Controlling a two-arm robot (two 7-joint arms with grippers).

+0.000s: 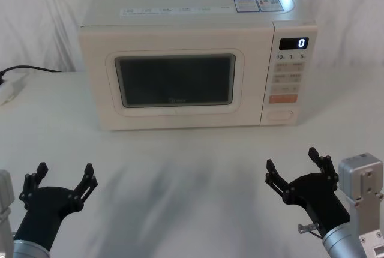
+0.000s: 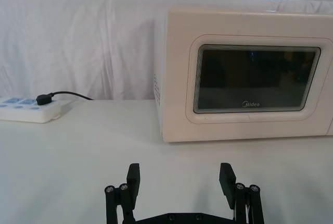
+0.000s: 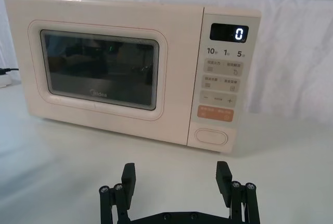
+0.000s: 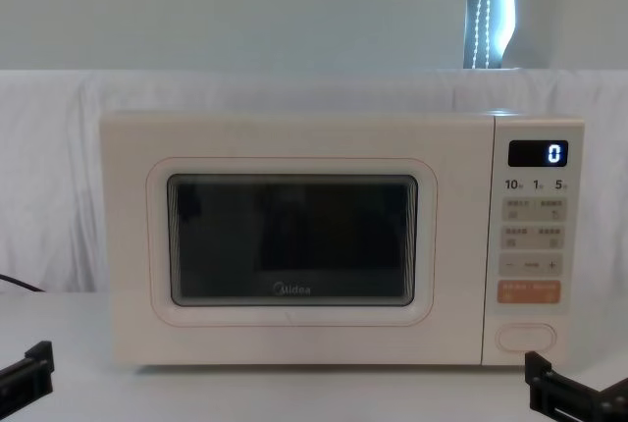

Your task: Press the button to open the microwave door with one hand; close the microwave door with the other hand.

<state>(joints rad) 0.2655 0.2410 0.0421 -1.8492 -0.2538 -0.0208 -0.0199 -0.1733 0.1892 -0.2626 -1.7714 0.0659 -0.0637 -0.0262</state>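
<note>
The microwave door (image 1: 174, 84) sat flush and closed, a wide cream panel with a dark mesh window, on the microwave at the back of the white tabletop (image 1: 192, 180). The button (image 1: 280, 114), a cream rounded oblong, lay at the foot of the control strip, under the orange key (image 1: 283, 98). The left gripper (image 1: 60, 183) and right gripper (image 1: 297, 171) hovered low in front, well apart from the microwave, jaws spread and released. The left wrist view showed a power strip (image 2: 28, 109) beside the microwave; the right wrist view showed the display (image 3: 229, 33) reading 0.
</note>
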